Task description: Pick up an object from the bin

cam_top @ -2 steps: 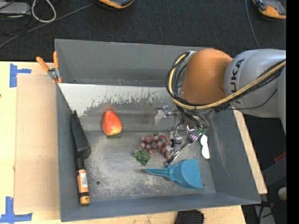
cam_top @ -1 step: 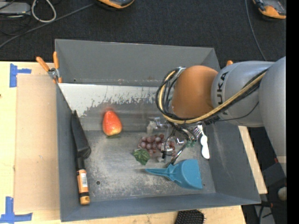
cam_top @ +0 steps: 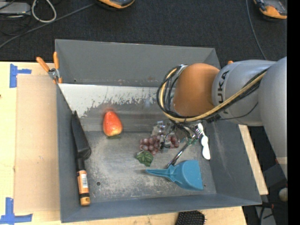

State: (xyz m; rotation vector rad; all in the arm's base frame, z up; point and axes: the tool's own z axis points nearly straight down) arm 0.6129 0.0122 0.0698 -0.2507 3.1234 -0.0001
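My gripper (cam_top: pixel 163 129) hangs low in the middle of the bin, below the arm's wrist, right over the upper end of a bunch of purple toy grapes (cam_top: pixel 151 145) with a green leaf (cam_top: pixel 144 158). A thin dark stick (cam_top: pixel 179 154) slants down from the gripper's right side towards a blue funnel-like scoop (cam_top: pixel 185 174). A white fork (cam_top: pixel 204 145) lies just right of the gripper.
A red-orange toy fruit (cam_top: pixel 112 124) rests near the back wall at the left. A long black tool with an orange handle (cam_top: pixel 79 159) lies along the left wall. The arm and its orange cover hang over the bin's right back part.
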